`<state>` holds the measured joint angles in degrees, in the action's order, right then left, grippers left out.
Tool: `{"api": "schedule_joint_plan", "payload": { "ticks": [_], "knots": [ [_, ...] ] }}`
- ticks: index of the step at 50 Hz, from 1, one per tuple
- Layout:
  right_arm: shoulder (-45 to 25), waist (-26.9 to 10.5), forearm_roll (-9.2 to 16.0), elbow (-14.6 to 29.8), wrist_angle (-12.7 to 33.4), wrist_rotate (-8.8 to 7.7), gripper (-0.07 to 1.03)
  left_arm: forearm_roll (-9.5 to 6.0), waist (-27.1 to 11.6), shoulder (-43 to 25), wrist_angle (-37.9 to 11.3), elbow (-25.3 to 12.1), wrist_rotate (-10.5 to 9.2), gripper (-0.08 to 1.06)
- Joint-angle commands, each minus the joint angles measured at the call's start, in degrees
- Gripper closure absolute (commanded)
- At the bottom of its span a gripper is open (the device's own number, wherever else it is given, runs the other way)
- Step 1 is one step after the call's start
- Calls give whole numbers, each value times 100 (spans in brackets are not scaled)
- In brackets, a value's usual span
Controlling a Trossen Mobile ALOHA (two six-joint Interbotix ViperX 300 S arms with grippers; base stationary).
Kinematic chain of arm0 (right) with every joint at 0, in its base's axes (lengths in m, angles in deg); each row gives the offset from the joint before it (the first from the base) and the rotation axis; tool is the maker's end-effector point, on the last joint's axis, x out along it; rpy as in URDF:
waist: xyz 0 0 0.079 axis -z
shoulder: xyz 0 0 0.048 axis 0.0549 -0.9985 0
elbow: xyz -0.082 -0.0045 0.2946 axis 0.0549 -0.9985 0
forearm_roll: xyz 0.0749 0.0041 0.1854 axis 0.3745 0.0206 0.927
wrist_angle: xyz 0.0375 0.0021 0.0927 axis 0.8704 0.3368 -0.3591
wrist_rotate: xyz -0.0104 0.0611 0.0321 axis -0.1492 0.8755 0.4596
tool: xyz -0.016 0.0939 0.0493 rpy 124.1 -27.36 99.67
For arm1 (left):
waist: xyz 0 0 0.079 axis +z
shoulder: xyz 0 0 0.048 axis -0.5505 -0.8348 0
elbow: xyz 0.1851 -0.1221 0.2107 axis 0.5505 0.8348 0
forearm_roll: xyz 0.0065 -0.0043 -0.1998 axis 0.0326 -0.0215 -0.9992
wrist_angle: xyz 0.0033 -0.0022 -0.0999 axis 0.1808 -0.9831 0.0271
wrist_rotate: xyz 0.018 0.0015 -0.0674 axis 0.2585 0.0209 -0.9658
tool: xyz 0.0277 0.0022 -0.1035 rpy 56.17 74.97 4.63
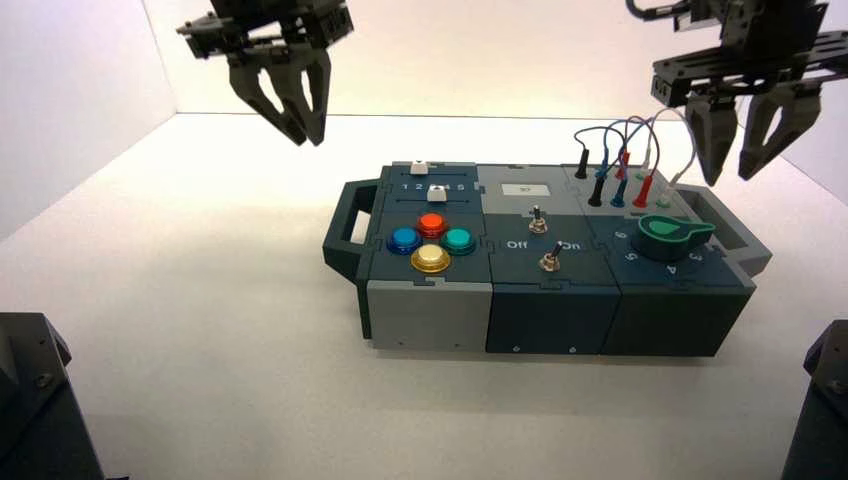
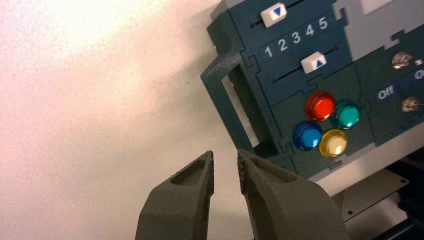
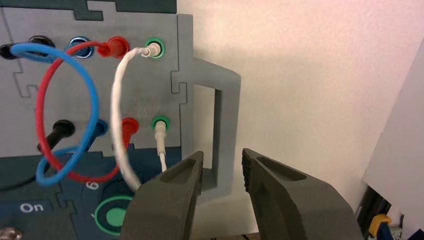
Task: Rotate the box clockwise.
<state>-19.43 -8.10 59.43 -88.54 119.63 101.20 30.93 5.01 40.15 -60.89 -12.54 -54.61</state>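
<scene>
Grippers, two of them, are hanging over one box [image 1: 545, 270] sitting on the white table [image 1: 200, 300] with four round buttons [image 1: 431, 243]: left gripper [image 1: 295, 95] half open off its dark handle [image 1: 347, 228], right gripper [image 1: 743, 135] parted over its grey handle [image 3: 220, 130].

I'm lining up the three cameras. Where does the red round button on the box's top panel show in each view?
High view: the red round button sits at the back of the four-button cluster, toward the box's left end.
Left wrist view: red round button, beside the dark teal end handle.
Right wrist view: not in it.
Shared landmark: the white "On" lettering between the toggle switches.
</scene>
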Motion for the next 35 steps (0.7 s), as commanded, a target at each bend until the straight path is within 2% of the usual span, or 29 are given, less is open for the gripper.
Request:
{"api": "schedule_joint_plan", "payload": {
  "ticks": [1,13,26,35],
  "knots": [
    [-26,9,9,149,-79,18,53,-9,-35,-62,9,-202,44,69],
    [-272,9,0,167,-97,9,53,-9,-62,-334,-70,-378,149,69],
    [-404,18,0,158,-193,9,53,-9,-237,-791,-220,-492,158,69],
    [-387,9,0,211,-193,0,53,-9,-264,-1116,-229,-510,193,60]
  ]
}}
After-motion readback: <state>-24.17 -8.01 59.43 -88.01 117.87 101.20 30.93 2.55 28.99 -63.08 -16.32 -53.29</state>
